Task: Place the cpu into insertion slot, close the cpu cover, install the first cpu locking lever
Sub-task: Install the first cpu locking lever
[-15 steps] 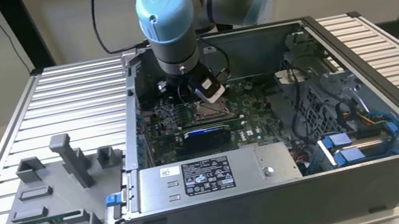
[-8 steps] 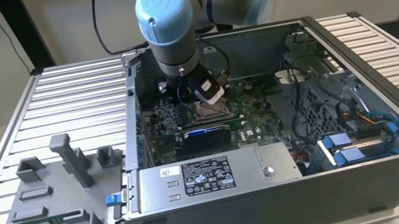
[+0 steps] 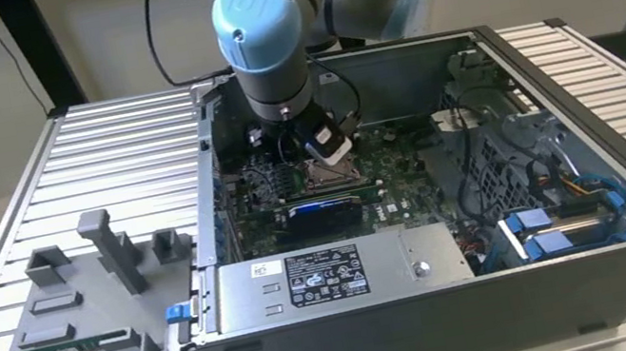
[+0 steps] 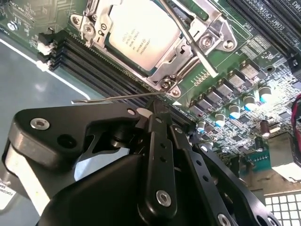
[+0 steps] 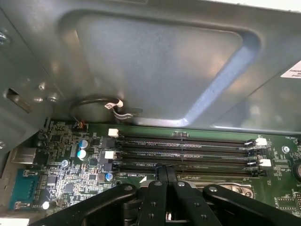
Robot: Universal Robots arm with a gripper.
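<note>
In the second wrist view the cpu (image 4: 141,33) lies flat in the insertion slot (image 4: 165,84), its silvery top facing up. The cpu cover (image 4: 181,49) is down over it, framing its edges. A thin wire locking lever (image 4: 113,98) sticks out sideways from the socket's corner, and another lever (image 4: 193,42) crosses the cover. My gripper (image 4: 156,109) is shut, its tip just under the sideways lever; whether they touch is unclear. In the exterior view the gripper (image 3: 330,148) hangs over the socket (image 3: 326,173) inside the computer case.
Black memory slots (image 5: 188,153) run along the socket, with the case's metal wall (image 5: 155,66) beyond them. Capacitors (image 4: 235,110) and cables (image 3: 502,152) surround the board. A power supply box (image 3: 330,274) fills the case's near side. A grey fixture tray (image 3: 79,313) lies at the exterior view's left.
</note>
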